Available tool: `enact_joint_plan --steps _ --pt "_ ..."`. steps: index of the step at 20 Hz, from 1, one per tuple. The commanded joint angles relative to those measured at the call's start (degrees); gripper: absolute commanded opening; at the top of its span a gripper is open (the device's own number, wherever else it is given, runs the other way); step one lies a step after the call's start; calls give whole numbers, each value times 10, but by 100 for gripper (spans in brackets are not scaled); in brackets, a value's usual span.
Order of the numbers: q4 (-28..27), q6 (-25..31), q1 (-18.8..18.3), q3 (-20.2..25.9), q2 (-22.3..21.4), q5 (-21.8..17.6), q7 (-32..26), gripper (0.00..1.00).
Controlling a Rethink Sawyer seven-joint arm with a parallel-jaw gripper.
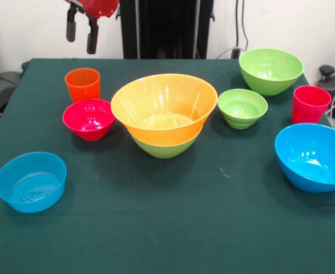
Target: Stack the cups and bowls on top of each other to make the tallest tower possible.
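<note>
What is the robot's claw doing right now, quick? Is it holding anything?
Gripper: open, jaws apart and holding nothing, hanging in the air above the small orange plastic cup.

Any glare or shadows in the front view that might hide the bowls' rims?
Front view: soft overhead light; white glints inside the big blue bowl and wide orange bowl, rims still clear; faint shadows on the green table cloth; the gripper is a bit blurred at the top edge.

A glossy red robot wrist above the table (156, 228) carries a gripper (81, 33) with two black fingers (71, 29).
</note>
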Motion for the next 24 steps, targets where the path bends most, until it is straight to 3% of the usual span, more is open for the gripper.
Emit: enact_joint_plan --steps 1,7,11,15,20,24 --pt "5 5 -5 38 -6 -86 -83 100" --pt "114 -17 -12 76 -9 -27 -10 100" --pt "136 -39 2 58 -11 -43 10 100" --pt "168 -62 -30 86 -4 -48 -16 100" --pt "200 -141 -51 87 36 -107 -27 100" --pt "187 -207 -50 65 84 -164 -16 100"
